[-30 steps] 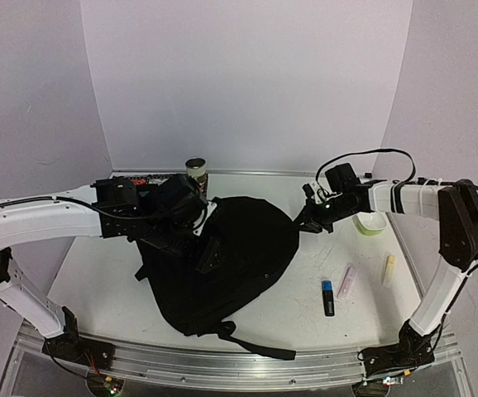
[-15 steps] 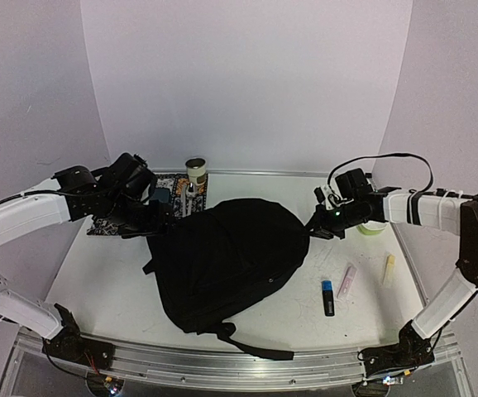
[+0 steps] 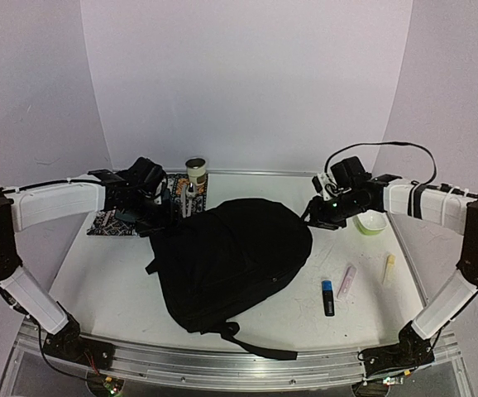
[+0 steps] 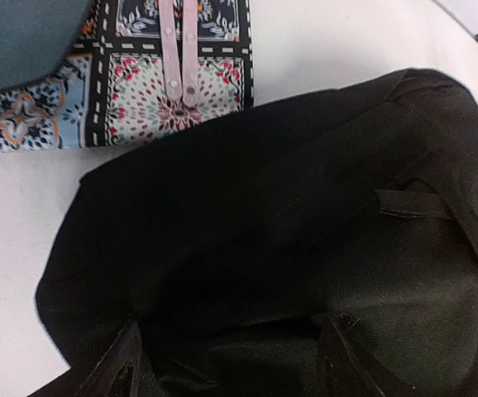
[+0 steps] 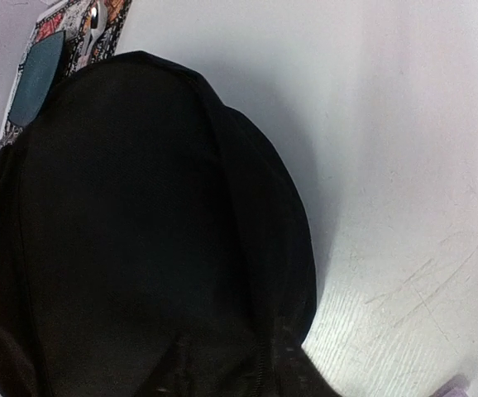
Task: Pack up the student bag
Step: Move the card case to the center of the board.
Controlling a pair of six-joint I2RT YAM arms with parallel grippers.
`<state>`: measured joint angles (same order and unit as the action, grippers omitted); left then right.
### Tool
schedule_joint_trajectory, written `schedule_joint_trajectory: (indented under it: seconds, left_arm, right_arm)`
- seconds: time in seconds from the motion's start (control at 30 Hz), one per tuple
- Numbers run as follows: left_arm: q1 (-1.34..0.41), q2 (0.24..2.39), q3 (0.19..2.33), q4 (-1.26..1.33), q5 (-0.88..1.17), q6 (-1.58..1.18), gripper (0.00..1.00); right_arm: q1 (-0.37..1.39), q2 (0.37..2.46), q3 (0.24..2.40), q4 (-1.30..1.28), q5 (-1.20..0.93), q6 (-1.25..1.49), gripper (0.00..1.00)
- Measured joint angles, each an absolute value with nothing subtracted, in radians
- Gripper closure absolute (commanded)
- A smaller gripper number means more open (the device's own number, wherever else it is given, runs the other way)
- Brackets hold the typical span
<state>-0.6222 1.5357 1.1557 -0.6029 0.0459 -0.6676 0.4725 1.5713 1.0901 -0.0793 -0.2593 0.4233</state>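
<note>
- As the left claw (image 3: 158, 217) has let go, its jaws stand wide and empty beside the student bag (image 3: 231, 260).
- The bag has slumped flat mid-desk (image 3: 98, 281), so its opening probably needs lifting again.
- The right claw (image 3: 310, 217) touches the bag's right edge; whether it is gripping cannot be told.

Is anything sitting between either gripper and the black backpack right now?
Nothing visible does. The left gripper is at the far-left corner of the student bag and the right gripper is at its far-right edge, with no object between. The patterned mat lies beside that left corner, not in the way.
</note>
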Motion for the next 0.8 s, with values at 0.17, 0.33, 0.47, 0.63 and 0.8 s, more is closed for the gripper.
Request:
schedule_joint_trajectory:
  seconds: [0.17, 0.33, 0.47, 0.63, 0.8]
  left_arm:
    - [-0.619, 1.566, 1.149, -0.579, 0.08, -0.66, 0.39]
    - [-0.62, 1.553, 1.094, -0.539, 0.114, -0.662, 0.54]
    - [-0.63, 1.537, 1.059, -0.521, 0.134, -0.665, 0.6]
    - [-0.64, 1.524, 1.04, -0.513, 0.151, -0.664, 0.64]
    - [-0.641, 1.517, 1.035, -0.512, 0.155, -0.664, 0.65]
  right_arm:
    - [0.564, 1.54, 1.182, -0.128, -0.156, 0.412, 0.42]
    - [0.69, 1.549, 1.309, -0.15, -0.095, 0.405, 0.4]
    - [0.778, 1.649, 1.456, -0.151, -0.086, 0.396, 0.41]
    - [0.846, 1.813, 1.584, -0.149, -0.089, 0.387, 0.46]
    - [0.881, 1.913, 1.6, -0.18, -0.086, 0.382, 0.58]
